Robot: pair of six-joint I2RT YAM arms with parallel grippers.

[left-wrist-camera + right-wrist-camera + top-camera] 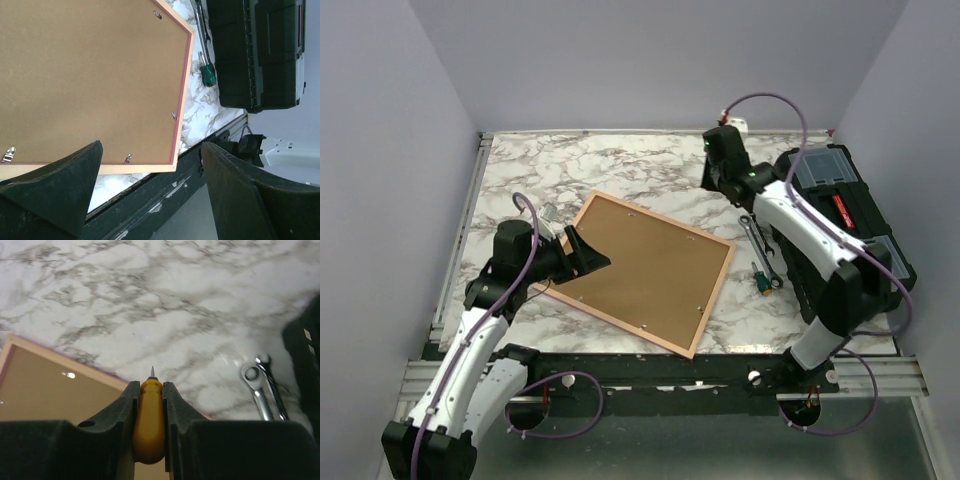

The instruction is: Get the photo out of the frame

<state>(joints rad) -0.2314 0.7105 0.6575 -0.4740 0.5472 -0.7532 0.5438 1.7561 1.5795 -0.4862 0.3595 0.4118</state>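
Observation:
The frame lies face down on the marble table, its brown backing board up and a thin pink rim around it. The photo is hidden under that board. Small metal tabs sit along the board's edges. My left gripper hovers over the frame's left side, open and empty; in the left wrist view its jaws stand wide above the frame's near corner. My right gripper hangs past the frame's far corner, shut on a yellow-handled tool with a pointed metal tip.
A black toolbox stands along the right side of the table. Between it and the frame lie a steel wrench and a green-handled screwdriver. The table's black front rail runs just below the frame's near edge.

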